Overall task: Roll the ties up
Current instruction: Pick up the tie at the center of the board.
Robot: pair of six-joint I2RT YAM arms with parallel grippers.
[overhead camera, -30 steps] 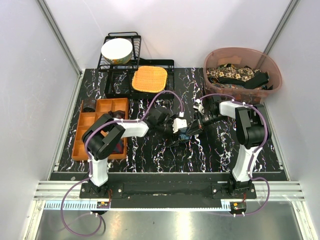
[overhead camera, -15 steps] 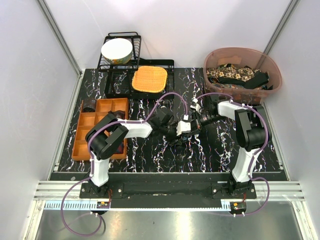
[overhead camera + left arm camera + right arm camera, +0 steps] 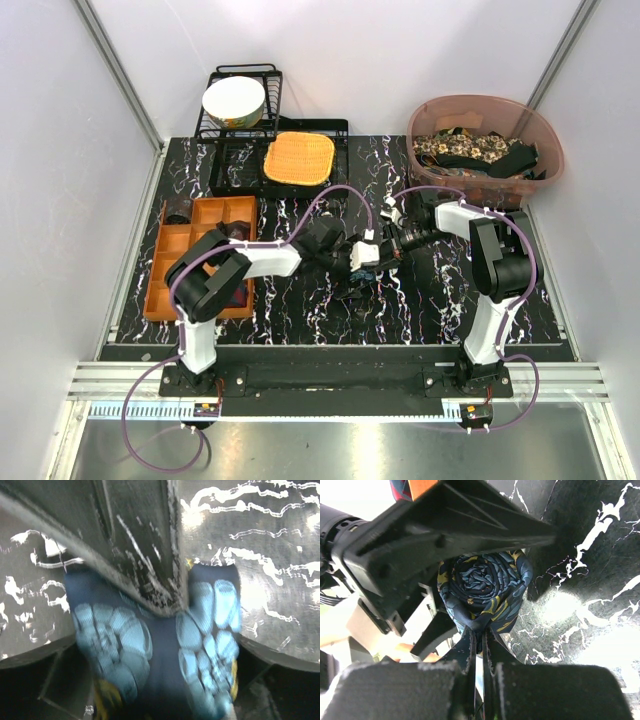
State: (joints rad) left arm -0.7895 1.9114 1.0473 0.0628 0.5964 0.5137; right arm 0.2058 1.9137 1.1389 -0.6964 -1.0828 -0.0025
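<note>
Jaws of the left gripper (image 3: pixel 365 262) are being held wide apart; those of the right gripper (image 3: pixel 479 642) are being pressed shut on fabric. Near the middle of the black, white-veined tabletop (image 3: pixel 300 305), a dark blue rolled necktie with teal and yellow print (image 3: pixel 482 585) is being straddled by the left and pinched by the right.

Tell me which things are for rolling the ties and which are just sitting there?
For the job:
- rolled blue tie, in the middle of the table
- loose ties waiting in the pink tub
- orange divided tray

Just lying about:
- orange woven mat
- white bowl in the black rack
</note>
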